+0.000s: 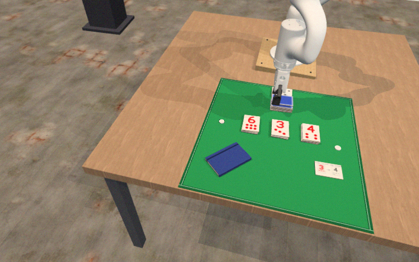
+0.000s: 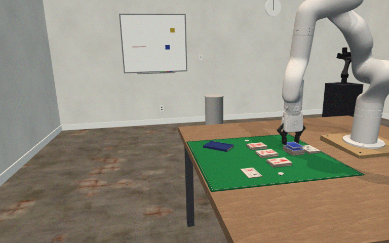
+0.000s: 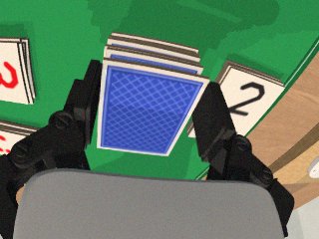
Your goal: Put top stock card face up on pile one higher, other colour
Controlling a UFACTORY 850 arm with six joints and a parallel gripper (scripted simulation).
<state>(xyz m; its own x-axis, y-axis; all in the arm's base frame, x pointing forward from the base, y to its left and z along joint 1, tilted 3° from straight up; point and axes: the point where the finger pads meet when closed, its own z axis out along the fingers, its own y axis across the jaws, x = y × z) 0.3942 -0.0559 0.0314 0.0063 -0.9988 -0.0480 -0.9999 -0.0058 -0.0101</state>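
My gripper (image 3: pixel 152 88) is at the back of the green card cloth (image 1: pixel 277 160), over the face-down stock (image 1: pixel 281 106). Its fingers are shut on the two long edges of the top card (image 3: pixel 150 110), which shows its blue patterned back. In the exterior view the card (image 2: pixel 294 144) sits just above the rest of the stock (image 2: pixel 293 150), held level. Three face-up piles lie in a row in front: a red 6 (image 1: pixel 250 123), a red 3 (image 1: pixel 280 128) and a red 4 (image 1: pixel 310 133). The waste (image 3: pixel 246 100) beside the stock shows a black 2.
A blue notebook (image 1: pixel 228 158) lies at the cloth's front left. Two white chips (image 1: pixel 221 120) (image 1: pixel 337 147) sit at the left and right of the piles. A small reference card (image 1: pixel 328 170) lies front right. The arm's wooden base plate (image 1: pixel 285 61) is behind the cloth.
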